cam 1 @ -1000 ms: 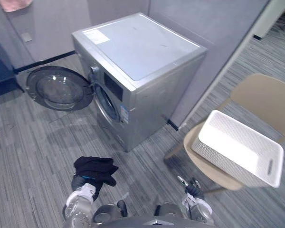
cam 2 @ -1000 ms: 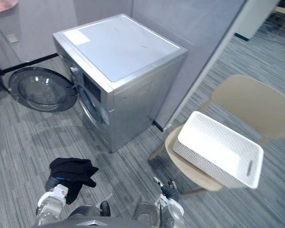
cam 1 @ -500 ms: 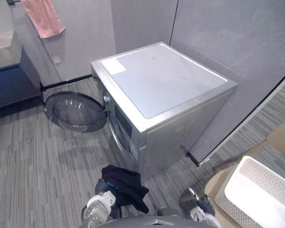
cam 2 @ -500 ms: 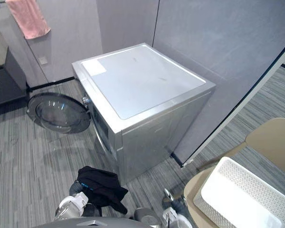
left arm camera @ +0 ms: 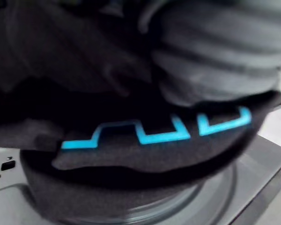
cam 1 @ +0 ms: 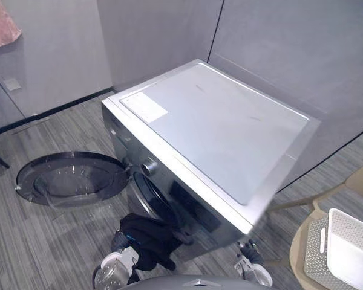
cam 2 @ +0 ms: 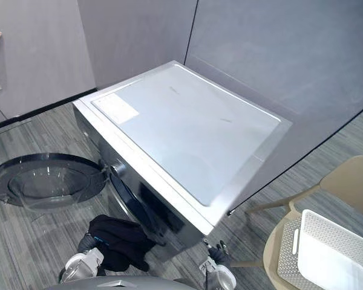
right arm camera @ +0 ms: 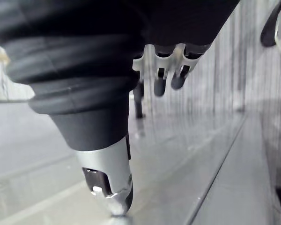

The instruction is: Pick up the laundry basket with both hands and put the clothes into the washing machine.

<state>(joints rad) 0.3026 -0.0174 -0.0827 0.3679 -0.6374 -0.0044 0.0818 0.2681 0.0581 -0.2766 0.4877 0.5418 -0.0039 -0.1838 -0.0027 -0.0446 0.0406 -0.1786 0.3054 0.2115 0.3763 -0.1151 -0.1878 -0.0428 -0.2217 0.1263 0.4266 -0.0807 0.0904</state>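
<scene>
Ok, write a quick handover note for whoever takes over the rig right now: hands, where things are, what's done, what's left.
Left hand: black garment draped over it, held just before the washing machine front.
Right hand: open, empty, low by the machine's near corner.
Door is swung open; the drum opening is beside the garment.
White laundry basket sits on the beige chair to the right; no clothes visible in it.
Done: garment brought to the machine.
Left: push it into the drum.

Silver washing machine (cam 1: 218, 133), black garment (cam 1: 146, 240) with blue outlines, white perforated basket (cam 2: 287, 257), beige chair (cam 2: 351, 181)
</scene>
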